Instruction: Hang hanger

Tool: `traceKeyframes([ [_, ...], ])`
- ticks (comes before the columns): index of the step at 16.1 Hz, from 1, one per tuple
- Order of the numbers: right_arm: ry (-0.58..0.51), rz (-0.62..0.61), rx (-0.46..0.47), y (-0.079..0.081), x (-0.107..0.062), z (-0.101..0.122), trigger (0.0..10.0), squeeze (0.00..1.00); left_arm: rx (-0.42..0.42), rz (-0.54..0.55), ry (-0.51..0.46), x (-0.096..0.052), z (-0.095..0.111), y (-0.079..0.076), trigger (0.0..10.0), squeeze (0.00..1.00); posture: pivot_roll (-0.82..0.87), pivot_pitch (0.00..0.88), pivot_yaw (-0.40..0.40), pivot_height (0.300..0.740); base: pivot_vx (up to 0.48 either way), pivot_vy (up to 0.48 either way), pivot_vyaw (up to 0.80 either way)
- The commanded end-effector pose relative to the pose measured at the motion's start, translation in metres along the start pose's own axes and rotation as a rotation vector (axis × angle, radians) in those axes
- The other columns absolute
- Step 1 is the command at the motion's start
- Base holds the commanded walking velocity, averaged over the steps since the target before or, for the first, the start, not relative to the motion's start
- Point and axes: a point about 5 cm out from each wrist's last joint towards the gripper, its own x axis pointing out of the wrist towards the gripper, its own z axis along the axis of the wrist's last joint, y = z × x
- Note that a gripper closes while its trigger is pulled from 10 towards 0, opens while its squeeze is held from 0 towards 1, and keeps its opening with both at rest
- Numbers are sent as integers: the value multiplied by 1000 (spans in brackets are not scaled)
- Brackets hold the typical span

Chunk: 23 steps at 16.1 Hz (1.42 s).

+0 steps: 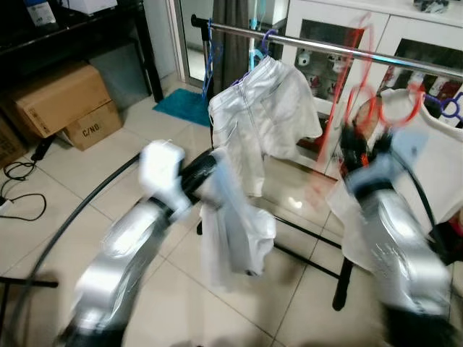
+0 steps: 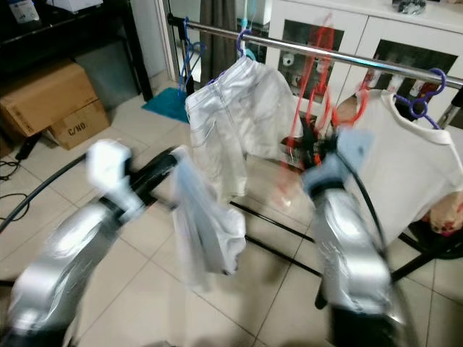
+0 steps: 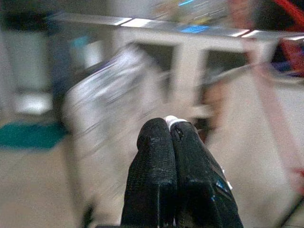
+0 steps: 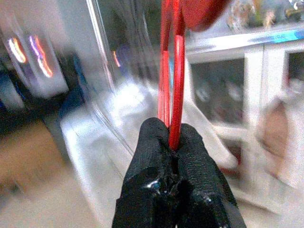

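Red plastic hanger (image 4: pixel 172 71) pinched in right gripper (image 4: pixel 175 142), raised just below the horizontal metal clothes rail (image 1: pixel 325 47).

Right gripper fingers clamped on the hanger's thin red bars; hanger hook blurred, near the rail, contact cannot be told. Right arm bent upward toward the rail. Left gripper (image 3: pixel 172 130) pressed closed on a pale grey-white cloth (image 1: pixel 235 238) that dangles below it over the tiled floor (image 1: pixel 87 181); left arm reaches forward. On the rail: white shorts (image 1: pixel 264 116) on a purple hanger; white shirt (image 2: pixel 412 166) on another purple hanger (image 2: pixel 423 97). Cardboard box (image 1: pixel 90 124) marked "C/NO." sits on the floor under a larger box (image 1: pixel 58 97).
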Motion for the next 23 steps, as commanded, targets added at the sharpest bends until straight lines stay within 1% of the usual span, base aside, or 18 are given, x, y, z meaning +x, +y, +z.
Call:
traceKeyframes([
  [1,36,83,-1,10,-8,-3,10000,0,29,85,14,-9,1,10,10000,0,-139,0,73,740,0,0,0],
  [2,28,91,0,10,-9,-2,10000,0,31,93,18,-10,0,11,10000,0,-139,0,73,740,0,0,0],
  [3,75,66,-28,10,-17,-8,10000,0,-13,159,46,-15,-7,15,10000,0,-138,0,63,740,0,0,0],
  [4,88,24,-60,8,-22,-11,10000,0,3,199,70,-17,-11,16,10000,0,-136,0,58,740,0,0,-800],
  [6,61,-12,-92,9,-21,-8,10000,0,25,227,72,-14,-11,14,10000,0,-136,0,60,740,0,0,-800],
  [7,63,6,-50,12,-19,-6,10000,0,41,293,33,-13,-9,17,10000,0,-136,0,63,740,0,0,-800],
  [8,33,-10,-43,12,-18,0,10000,0,44,362,22,-12,-10,21,10000,0,-135,0,65,740,0,0,-800],
  [9,19,-17,-39,11,-19,3,10000,0,52,434,-33,-11,-7,25,10000,0,-132,0,67,740,0,0,-800],
  [12,33,5,-13,14,-19,1,10000,0,-13,542,-32,-12,-8,30,10000,0,-133,0,66,740,0,0,-800],
  [14,34,10,-2,18,-18,2,10000,0,-60,552,31,-14,-14,29,10000,0,-132,3,61,740,0,0,-800],
  [15,34,8,-5,18,-17,2,10000,0,-68,534,26,-14,-14,27,10000,0,-127,5,56,740,0,0,-800],
  [16,34,5,-10,19,-16,2,10000,0,-103,505,13,-14,-16,25,10000,0,-128,7,56,740,0,0,-800],
  [17,37,4,-16,18,-16,2,10000,0,-104,502,9,-14,-15,24,10000,0,-129,10,54,740,0,0,-800],
  [18,40,1,-16,18,-16,1,10000,0,-168,464,20,-13,-17,21,10000,0,-129,8,54,740,0,0,-800],
  [19,39,1,-12,18,-16,2,10000,0,-185,472,34,-13,-18,21,10000,0,-132,9,56,740,0,0,-800],
  [21,29,-3,-2,18,-15,4,10000,0,-178,493,61,-15,-19,23,10000,0,-137,10,58,740,0,0,-800],
  [22,38,-13,-8,17,-15,3,10000,0,-109,481,33,-14,-16,25,10000,0,-135,9,59,740,0,0,-800],
  [23,42,-33,-27,15,-15,2,10000,0,-74,486,16,-15,-14,28,10000,0,-137,10,59,740,0,0,-800],
])
